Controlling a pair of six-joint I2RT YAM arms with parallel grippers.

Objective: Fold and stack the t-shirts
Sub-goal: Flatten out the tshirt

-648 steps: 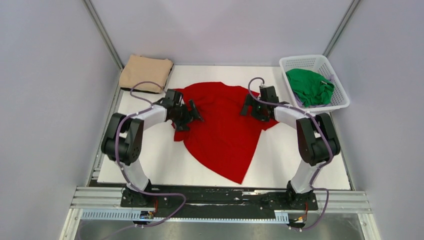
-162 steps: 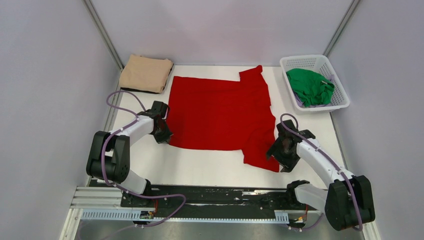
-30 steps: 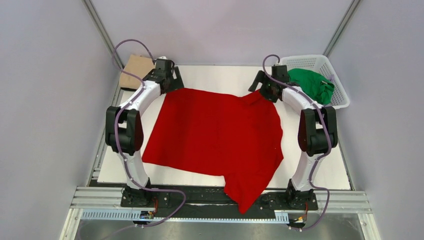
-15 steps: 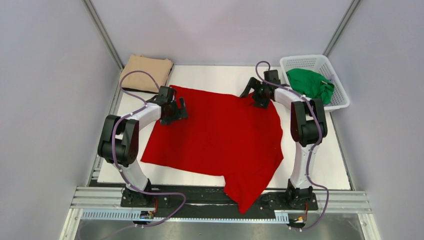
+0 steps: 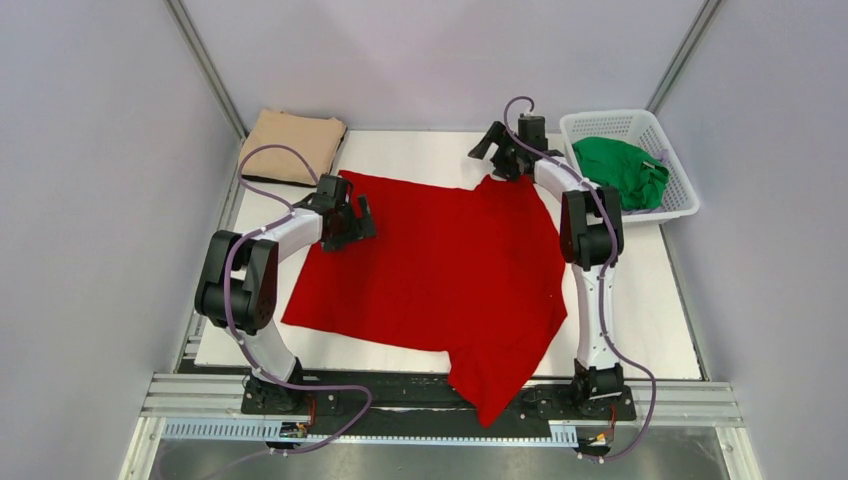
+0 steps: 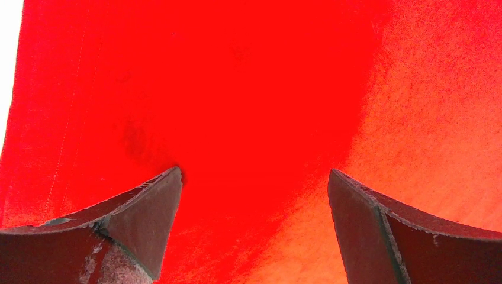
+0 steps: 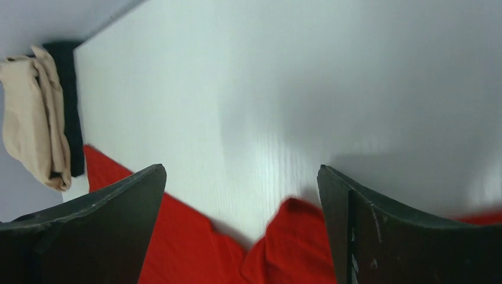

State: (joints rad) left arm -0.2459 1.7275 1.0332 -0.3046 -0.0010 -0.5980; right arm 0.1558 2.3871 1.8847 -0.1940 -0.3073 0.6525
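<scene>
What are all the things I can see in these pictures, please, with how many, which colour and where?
red t-shirt: one, bright red, spread over the middle of the table, one part hanging over the near edge
beige t-shirt: one, tan beige, folded, at the far left corner
green t-shirt: one, green, crumpled inside the basket
basket: one, white plastic lattice, at the far right corner
table: one, white top
left gripper: one, black fingers, open, over the far left part of the red t-shirt
right gripper: one, black fingers, open, at the far edge of the red t-shirt
</scene>
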